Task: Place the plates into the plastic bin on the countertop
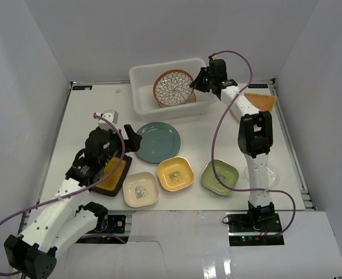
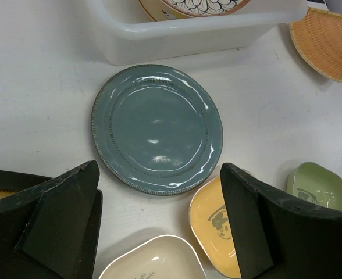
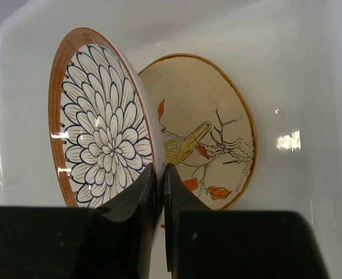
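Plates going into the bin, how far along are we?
Done: the tan bird plate is in the plastic bin. In hand: the right pincer grips the petal-patterned plate on edge inside it; the left pincer hangs open over the teal plate. Left on the countertop: teal plate, cream dish, yellow dish, green dish, dark tray, orange fan plate.

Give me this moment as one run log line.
right hand: shut on petal plate, tilted inside bin | left hand: open, over teal plate | tan plate: in bin
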